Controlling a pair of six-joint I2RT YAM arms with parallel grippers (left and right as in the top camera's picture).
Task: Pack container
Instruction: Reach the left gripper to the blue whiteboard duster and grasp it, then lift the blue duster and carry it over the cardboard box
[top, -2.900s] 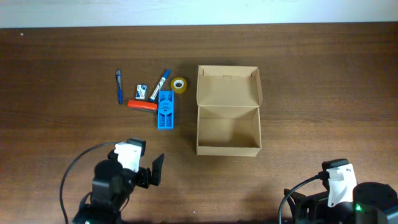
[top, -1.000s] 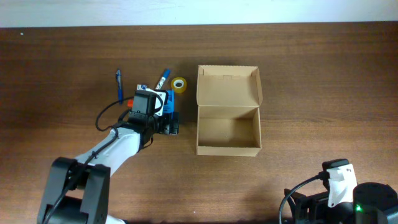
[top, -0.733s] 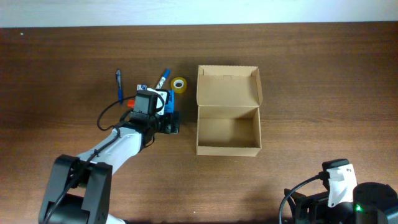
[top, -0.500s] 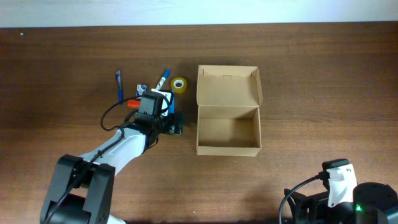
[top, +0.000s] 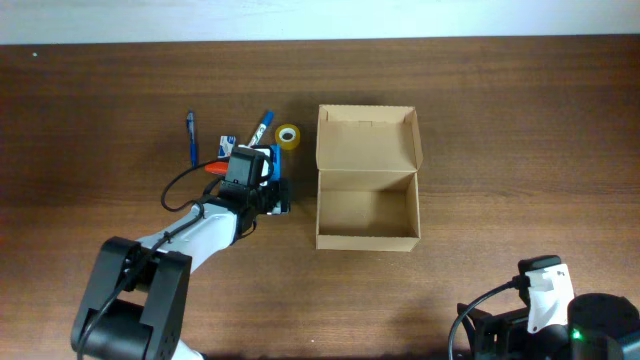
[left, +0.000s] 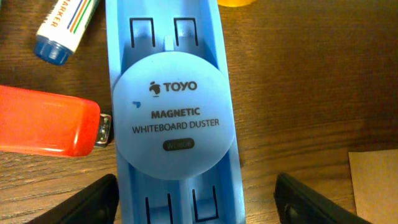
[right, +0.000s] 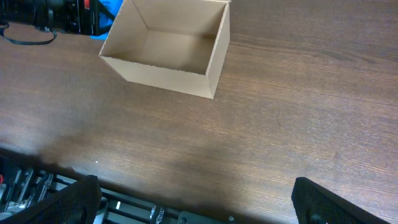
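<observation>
Brown container (top: 366, 240) sits lid up, empty, close to the right of the blue whiteboard duster (left: 171, 118). Left gripper (left: 198, 202) is spread wide, straddling the duster, not clamped yet. Reads as first pick; next: close, lift, carry right, drop into container.

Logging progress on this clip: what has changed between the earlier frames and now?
The left gripper reached forward from its rest pose and now sits open astride the blue whiteboard duster, not yet closed on it. The container, tape roll, blue pen and right gripper stayed put.
</observation>
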